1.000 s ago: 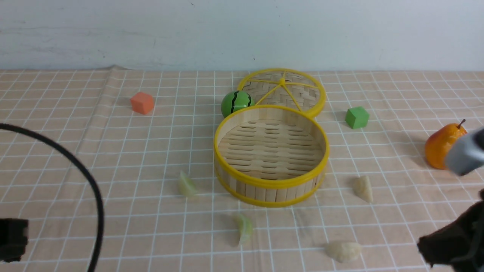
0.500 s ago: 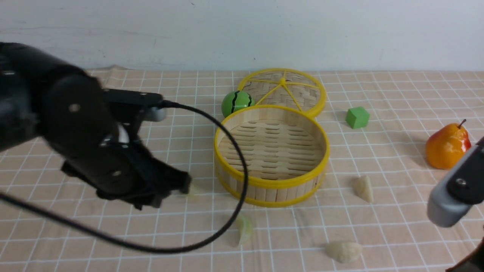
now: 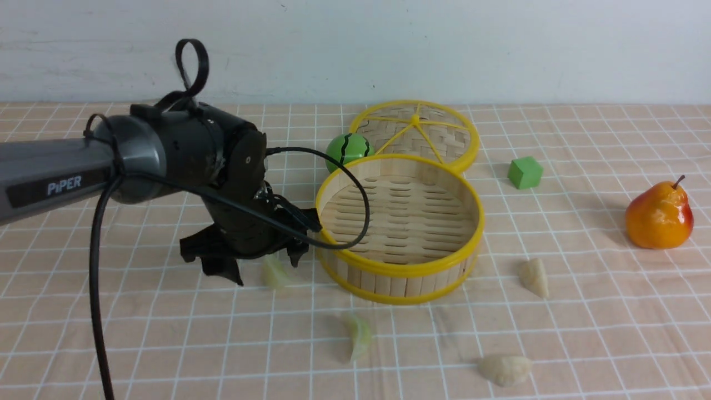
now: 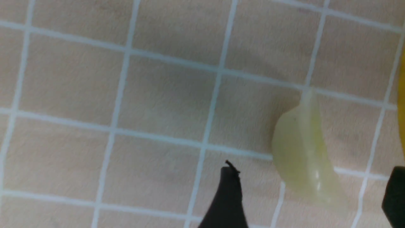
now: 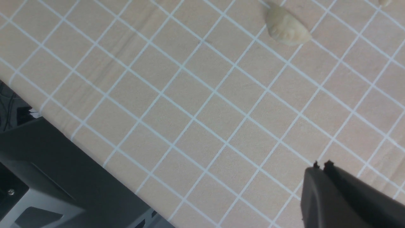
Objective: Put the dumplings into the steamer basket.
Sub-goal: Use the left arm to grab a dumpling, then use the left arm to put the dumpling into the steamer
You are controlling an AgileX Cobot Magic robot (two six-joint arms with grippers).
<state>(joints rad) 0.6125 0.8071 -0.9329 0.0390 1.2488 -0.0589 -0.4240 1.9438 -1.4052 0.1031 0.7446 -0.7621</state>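
Observation:
The steamer basket (image 3: 400, 270) stands empty in the middle of the checked cloth. Two pale green dumplings lie left of and in front of it (image 3: 275, 273) (image 3: 360, 336), and two beige ones to its front right (image 3: 534, 276) (image 3: 505, 369). My left gripper (image 3: 261, 265) hangs open low over the farther green dumpling, one finger on each side and neither touching it. The right gripper (image 5: 321, 166) is shut and empty near the table's front edge, out of the front view, with a beige dumpling (image 5: 286, 27) ahead of it.
A woven lid (image 3: 416, 133) leans behind the basket, with a green striped ball (image 3: 347, 151) beside it. A green cube (image 3: 524, 172) and an orange pear (image 3: 659, 215) sit to the right. The left arm's cable loops over the basket's left rim.
My left arm has swung in from the left and come down over the green dumpling, and its jaws have opened. The right arm has drawn back out of the front view.

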